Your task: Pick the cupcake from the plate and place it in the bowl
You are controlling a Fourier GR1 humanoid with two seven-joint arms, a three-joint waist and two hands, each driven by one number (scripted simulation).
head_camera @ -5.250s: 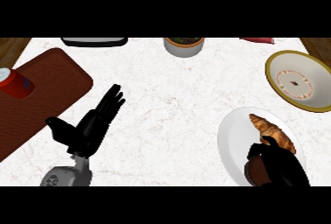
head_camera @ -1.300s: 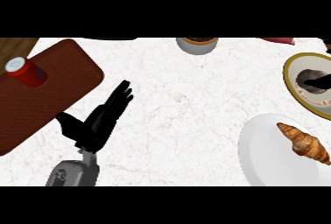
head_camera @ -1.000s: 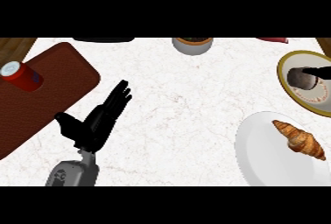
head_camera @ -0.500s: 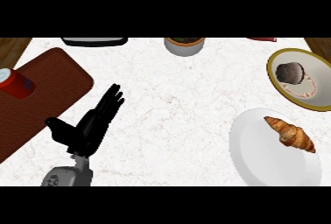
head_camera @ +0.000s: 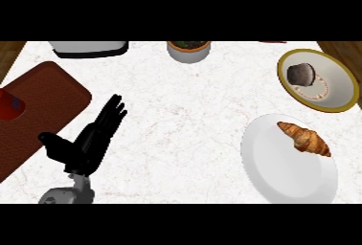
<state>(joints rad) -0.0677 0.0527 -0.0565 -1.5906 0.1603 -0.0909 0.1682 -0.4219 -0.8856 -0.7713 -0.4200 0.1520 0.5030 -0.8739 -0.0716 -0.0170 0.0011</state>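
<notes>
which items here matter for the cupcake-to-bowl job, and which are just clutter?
Job items:
cupcake, already sitting in the bowl
white plate, where it started per the task

Just lying about:
croissant on the plate
brown board with red cup
small pot at the far edge
white appliance
left hand, open, resting

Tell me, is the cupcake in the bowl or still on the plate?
In the bowl. The cupcake sits inside the yellow-rimmed bowl; the white plate holds only a croissant.
</notes>
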